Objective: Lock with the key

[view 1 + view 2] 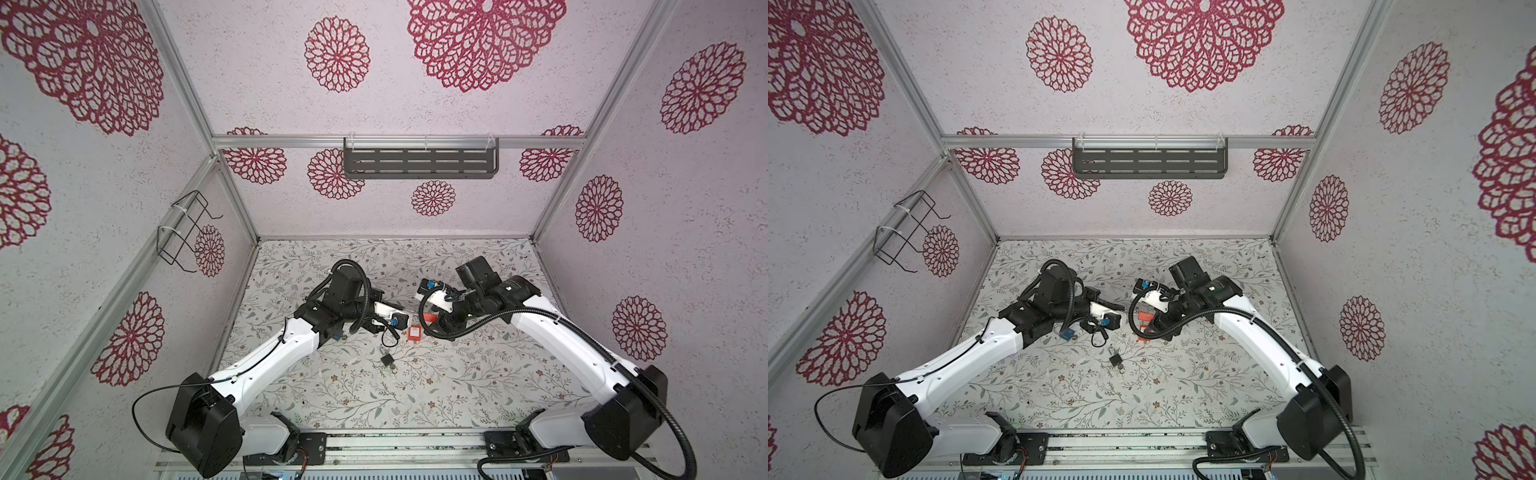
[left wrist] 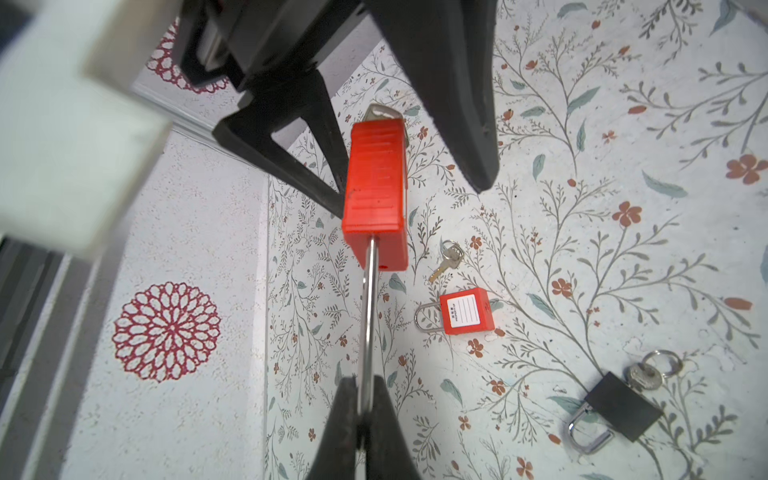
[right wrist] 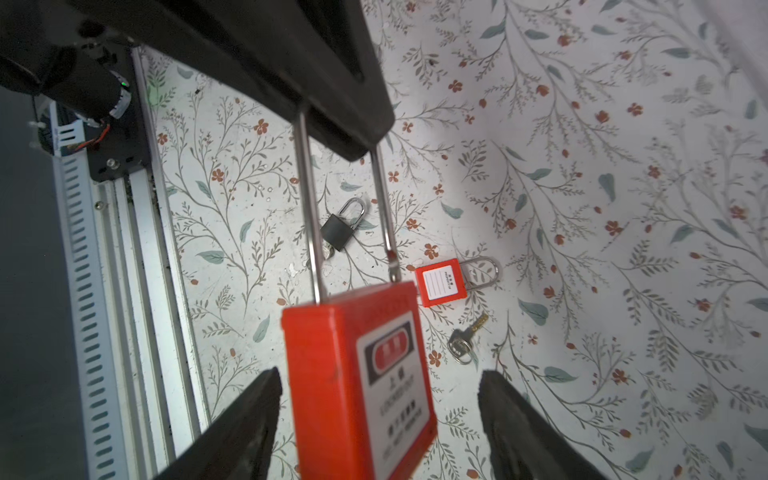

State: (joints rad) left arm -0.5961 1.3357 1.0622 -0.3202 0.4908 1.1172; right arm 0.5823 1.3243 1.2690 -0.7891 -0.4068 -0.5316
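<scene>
My left jaws pinch the shackle (image 2: 368, 324) of the red lockout padlock (image 2: 376, 187), steadying it; my wide-open right jaws straddle its body, empty.

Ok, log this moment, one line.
left gripper: shut on steel shackle | right gripper: open astride red plastic padlock body | ringed metal key: on table

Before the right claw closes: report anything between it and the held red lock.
Nothing visible. The red lock hangs between the fingers of the open right claw: one close beside it, one apart across bare space. The left claw pinches its shackle.
</scene>
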